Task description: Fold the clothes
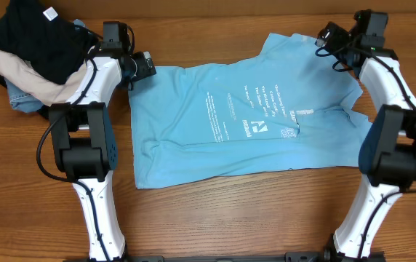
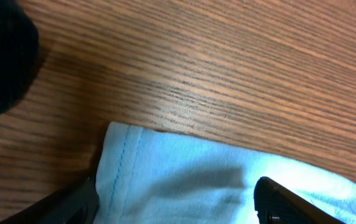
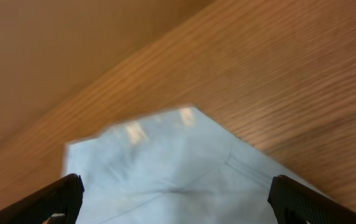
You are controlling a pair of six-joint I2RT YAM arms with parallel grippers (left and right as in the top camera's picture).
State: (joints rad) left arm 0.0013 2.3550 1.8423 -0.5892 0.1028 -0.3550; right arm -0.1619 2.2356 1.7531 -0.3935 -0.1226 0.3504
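The sky-blue T-shirt [image 1: 244, 120] lies spread flat across the middle of the table, white print up, its hem to the left. My left gripper [image 1: 144, 65] is open over the shirt's far left hem corner [image 2: 184, 186], with the cloth lying between its fingers [image 2: 175, 208]. My right gripper [image 1: 327, 36] is open over the far right sleeve [image 3: 178, 168], its fingers [image 3: 175, 202] wide apart on either side of the cloth.
A pile of other garments, black [image 1: 37, 36], cream [image 1: 37, 84] and denim-blue, sits at the far left corner behind the left arm. The black one shows at the left wrist view's upper left [image 2: 0, 59]. Bare wood lies in front of the shirt.
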